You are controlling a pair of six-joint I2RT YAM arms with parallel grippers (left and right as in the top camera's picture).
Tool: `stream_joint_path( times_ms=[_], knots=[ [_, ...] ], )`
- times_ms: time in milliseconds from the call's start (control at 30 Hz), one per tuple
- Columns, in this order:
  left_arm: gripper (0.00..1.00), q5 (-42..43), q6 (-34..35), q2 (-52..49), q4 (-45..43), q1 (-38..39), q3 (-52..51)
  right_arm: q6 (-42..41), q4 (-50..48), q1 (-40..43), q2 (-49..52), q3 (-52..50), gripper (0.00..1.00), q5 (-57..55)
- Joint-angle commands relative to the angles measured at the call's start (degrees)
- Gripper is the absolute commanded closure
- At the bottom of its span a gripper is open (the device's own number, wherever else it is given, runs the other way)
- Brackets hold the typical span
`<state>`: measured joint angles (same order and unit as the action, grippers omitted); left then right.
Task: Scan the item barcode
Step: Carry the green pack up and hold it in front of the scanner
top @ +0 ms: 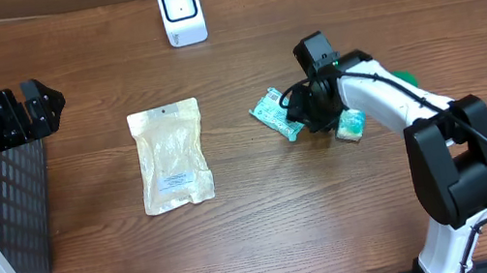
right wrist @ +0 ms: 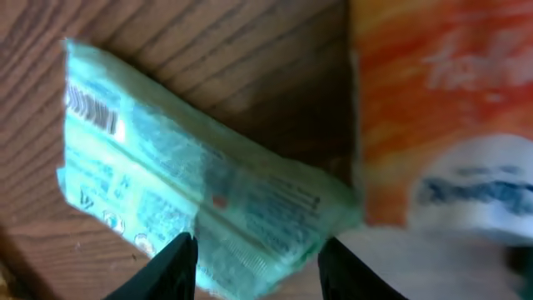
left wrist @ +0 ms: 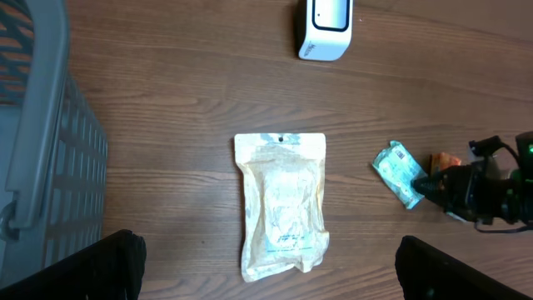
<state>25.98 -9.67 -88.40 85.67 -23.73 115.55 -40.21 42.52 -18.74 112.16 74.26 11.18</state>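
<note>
Overhead: one scanner (top: 181,11) at the far side, one cream pouch (top: 170,156) at centre, one basket (top: 12,193) by the left gripper (top: 44,101), and one green packet (top: 269,109) under the right gripper (top: 298,118). Left wrist: the left gripper's two fingertips (left wrist: 117,262) stand wide apart, holding nothing. Right wrist: two fingertips (right wrist: 177,265) straddle the green packet's end, its one barcode (right wrist: 92,108) face-up, one orange pack (right wrist: 441,108) just beside; whether they pinch it cannot be told.

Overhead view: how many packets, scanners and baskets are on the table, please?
Packets: 4 (beige pouch, green packet, orange packet, teal-and-white packet)
White scanner: 1
Dark mesh basket: 1
Total: 6
</note>
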Motion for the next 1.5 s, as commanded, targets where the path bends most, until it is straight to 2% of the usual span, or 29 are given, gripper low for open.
stream_joint_path(
  times_ms=[0, 200, 267, 300, 467, 600, 833, 1200, 1367, 1467],
  knots=[
    [0.0, 0.81, -1.51, 1.09, -0.2, -0.09, 0.33, -4.13, -3.52, 0.13, 0.66, -3.04, 0.64, 1.84],
    [0.0, 0.81, -1.51, 1.09, -0.2, -0.09, 0.35, -2.97, -5.79, 0.13, 1.73, -4.11, 0.96, 1.53],
    [0.0, 0.81, -1.51, 1.09, -0.2, -0.09, 0.35, 0.79, -6.8, 0.13, 1.16, -3.61, 0.96, 3.63],
    [0.01, 0.81, -1.51, 1.09, -0.17, -0.09, 0.35, 5.99, -7.04, 0.13, 0.28, -2.34, 0.96, 7.23],
    [0.01, 0.81, -1.51, 1.09, -0.2, -0.09, 0.35, 15.91, -5.49, 0.94, -4.35, 2.56, 0.96, 22.75],
    [0.0, 0.81, -1.51, 1.09, -0.2, -0.09, 0.35, 23.06, -0.28, 2.51, -9.31, 6.97, 0.96, 30.88],
    [0.0, 0.81, -1.51, 1.09, -0.17, -0.09, 0.35, 29.38, 9.11, 3.02, -16.15, 10.78, 0.96, 30.93],
    [0.0, 0.81, -1.51, 1.09, -0.17, -0.09, 0.33, 30.18, 12.09, 3.02, -19.69, 10.8, 0.96, 29.77],
    [0.0, 0.81, -1.51, 1.09, -0.2, -0.09, 0.35, 26.25, 12.24, 2.49, -19.32, 13.57, 0.96, 19.26],
    [0.0, 0.81, -1.51, 1.09, -0.2, -0.09, 0.35, 25.2, 14.03, 1.29, -16.74, 20.5, 0.96, 12.2]
  ],
)
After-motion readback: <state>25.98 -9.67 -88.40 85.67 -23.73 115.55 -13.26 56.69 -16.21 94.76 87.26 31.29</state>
